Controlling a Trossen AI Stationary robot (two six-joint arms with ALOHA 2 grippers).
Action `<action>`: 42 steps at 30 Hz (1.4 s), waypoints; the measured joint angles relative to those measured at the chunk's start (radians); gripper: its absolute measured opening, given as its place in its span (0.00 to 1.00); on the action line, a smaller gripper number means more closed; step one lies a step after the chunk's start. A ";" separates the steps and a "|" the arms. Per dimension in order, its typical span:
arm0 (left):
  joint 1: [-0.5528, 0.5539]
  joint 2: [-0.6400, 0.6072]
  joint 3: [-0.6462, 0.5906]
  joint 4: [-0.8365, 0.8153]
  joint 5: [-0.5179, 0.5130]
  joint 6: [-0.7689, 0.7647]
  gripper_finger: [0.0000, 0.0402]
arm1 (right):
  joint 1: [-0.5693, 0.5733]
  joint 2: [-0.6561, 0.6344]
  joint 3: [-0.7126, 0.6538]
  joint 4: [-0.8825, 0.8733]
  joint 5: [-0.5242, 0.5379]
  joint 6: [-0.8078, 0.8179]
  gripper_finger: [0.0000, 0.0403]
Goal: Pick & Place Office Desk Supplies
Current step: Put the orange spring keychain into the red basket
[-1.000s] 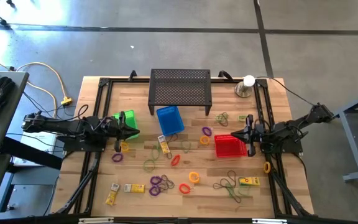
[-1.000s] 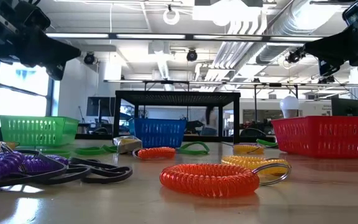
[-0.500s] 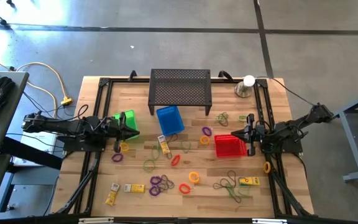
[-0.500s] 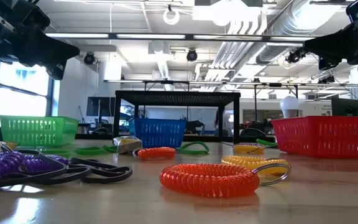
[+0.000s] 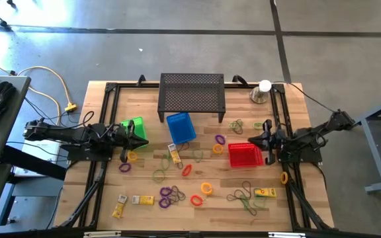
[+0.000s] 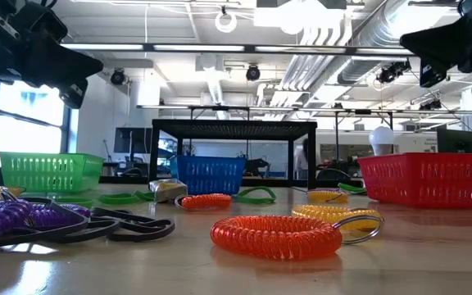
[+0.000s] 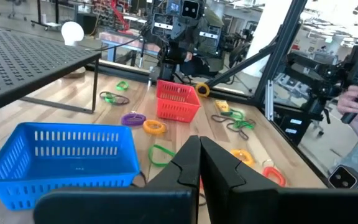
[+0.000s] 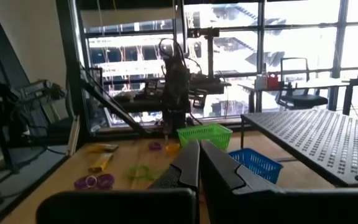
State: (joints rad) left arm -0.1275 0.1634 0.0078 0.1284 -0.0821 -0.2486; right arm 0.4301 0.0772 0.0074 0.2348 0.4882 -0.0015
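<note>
Nearest on the low view, lying flat on the wooden bench [image 5: 98, 205]: orange coiled plastic loop [image 6: 276, 236], with yellow coiled loop on a metal ring [image 6: 337, 217] just behind and purple coiled loops [image 6: 19, 221] beside dark flat bands [image 6: 133, 225]. Further back, red-orange coil [image 6: 206, 201] and green thin loops [image 6: 256, 195].

Seen from above, scattered over the front half of the bench: purple loop cluster [image 5: 171, 196], orange ring [image 5: 206, 189], small yellow rectangular packets [image 5: 143, 199] at the front left corner area, another yellow packet [image 5: 264, 192] near the front right, green and dark bands [image 5: 246, 196] just beside it.

At mid depth, three small plastic baskets: green basket [image 5: 135, 129] on the left, blue basket [image 5: 180, 127] near the middle, red basket [image 5: 245, 155] on the right. All supplies resting on the bench, none seen inside a basket, none lifted.

Left end effector [image 5: 140, 138] held above the bench next to the green basket, fingers [image 7: 213, 165] pressed together, empty. Right end effector [image 5: 257, 140] held above the far edge of the red basket, fingers [image 8: 213, 165] also pressed together, empty.

Farthest, black perforated metal stand [image 5: 192, 92] at the rear centre, and silver cup with white ball [image 5: 262, 91] at the rear right corner.
</note>
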 joint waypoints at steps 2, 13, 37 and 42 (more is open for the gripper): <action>-0.001 0.000 0.000 0.000 -0.008 0.019 0.00 | 0.000 0.000 0.000 0.013 0.002 -0.007 0.01; -0.001 0.000 0.000 0.010 -0.025 0.040 0.00 | 0.008 0.056 0.107 0.114 -0.134 -0.267 0.01; -0.001 0.004 0.000 0.007 -0.077 0.061 0.00 | -0.109 1.080 0.844 -0.688 0.138 0.261 0.14; -0.001 0.004 0.000 0.007 -0.077 0.057 0.00 | -0.151 1.246 0.913 -0.694 -0.050 0.221 0.33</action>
State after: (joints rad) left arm -0.1284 0.1673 0.0078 0.1351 -0.1591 -0.1916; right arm 0.2789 1.3235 0.9209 -0.4590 0.4384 0.2192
